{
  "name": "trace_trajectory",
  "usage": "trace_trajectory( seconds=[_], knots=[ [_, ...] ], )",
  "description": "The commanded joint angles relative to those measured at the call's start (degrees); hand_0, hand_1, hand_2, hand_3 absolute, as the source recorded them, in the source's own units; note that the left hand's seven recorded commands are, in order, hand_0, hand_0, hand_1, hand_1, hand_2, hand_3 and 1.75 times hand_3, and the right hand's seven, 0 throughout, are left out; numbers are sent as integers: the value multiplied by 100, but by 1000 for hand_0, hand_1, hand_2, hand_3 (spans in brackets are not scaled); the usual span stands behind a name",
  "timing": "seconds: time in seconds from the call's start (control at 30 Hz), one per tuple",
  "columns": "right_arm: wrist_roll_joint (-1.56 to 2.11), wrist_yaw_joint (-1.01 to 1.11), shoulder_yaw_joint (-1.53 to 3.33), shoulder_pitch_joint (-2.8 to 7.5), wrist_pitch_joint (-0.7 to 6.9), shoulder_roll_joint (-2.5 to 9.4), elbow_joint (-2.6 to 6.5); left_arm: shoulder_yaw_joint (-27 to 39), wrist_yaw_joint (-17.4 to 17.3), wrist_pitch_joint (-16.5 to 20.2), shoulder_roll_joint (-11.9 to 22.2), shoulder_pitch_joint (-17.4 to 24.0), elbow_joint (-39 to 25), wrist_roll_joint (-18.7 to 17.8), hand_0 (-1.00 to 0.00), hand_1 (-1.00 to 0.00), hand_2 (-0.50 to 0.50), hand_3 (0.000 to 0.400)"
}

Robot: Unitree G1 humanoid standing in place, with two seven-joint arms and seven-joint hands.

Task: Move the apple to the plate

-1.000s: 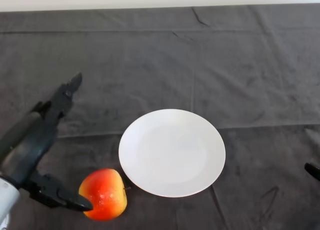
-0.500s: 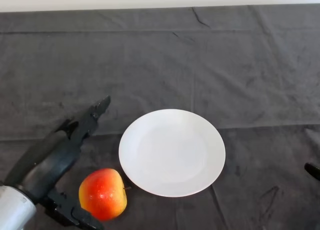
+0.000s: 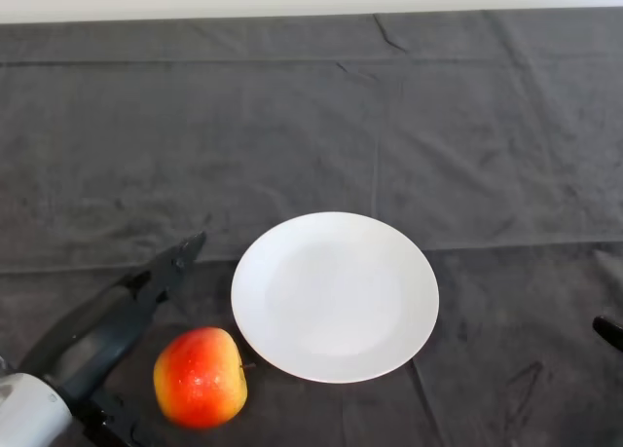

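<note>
Item 1, apple (image 3: 200, 377): red-orange w/ yellow patches, short stem pointing toward the plate; sits on the dark cloth (image 3: 409, 126) near the tabletop's front edge, left of centre. Not on the plate; just beside its front-left rim, narrow strip of cloth showing btwn the two. Item 2, plate (image 3: 335, 296): white, round, flat on the cloth, approx. centre of the tabletop, somewhat toward the front edge; nothing on it. Item 3, left hand (image 3: 107, 325): black, on a silver-grey arm entering from the front-left corner. Fingers (image 3: 180, 256) extended straight, pointing away from the front edge and toward the plate; tips lie beyond the apple's far-left side, near the plate's left rim but apart from it. Thumb (image 3: 112, 423) only partly in view at the front edge, left of the apple, low. Apple lies in the gap btwn fingers and thumb, on the side facing the plate; hand spread wide, not closed round the fruit. Fingers run along the apple's upper left w/ cloth visible btwn; contact at the thumb side can't be judged. Item 4, small dark object (image 3: 609, 332): at the tabletop's right edge, mostly cut off, unidentifiable.
</note>
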Motion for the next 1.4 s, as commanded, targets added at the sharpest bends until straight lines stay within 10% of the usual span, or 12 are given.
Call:
trace_trajectory(
  seconds=[0.03, 0.6, 0.67, 0.7, 0.73, 0.83, 1.4],
  knots=[
    [110, 50, 0, 123, 201, 184, 162, -118, 109, -104, -46, -278, 293, 155, 0, 0, 0, 0],
    [83, 70, -30, 125, 220, 203, 155, -166, 463, -481, -366, -495, 1165, 127, 0, 0, 0, 0],
    [80, 72, -32, 126, 221, 205, 154, -170, 470, -486, -380, -510, 1208, 125, -749, -16, -367, 300],
    [79, 72, -34, 126, 222, 206, 154, -170, 468, -486, -384, -522, 1229, 122, -1000, -196, -402, 400],
    [78, 73, -35, 126, 223, 207, 154, -167, 465, -484, -385, -532, 1243, 118, -1000, -525, -237, 400],
    [75, 76, -38, 126, 225, 209, 153, -150, 447, -463, -382, -545, 1239, 107, -1000, -1000, 0, 400],
    [66, 82, -48, 127, 232, 215, 150, -61, 464, -395, -401, -572, 1084, 92, -1000, -1000, 0, 400]
  ],
)
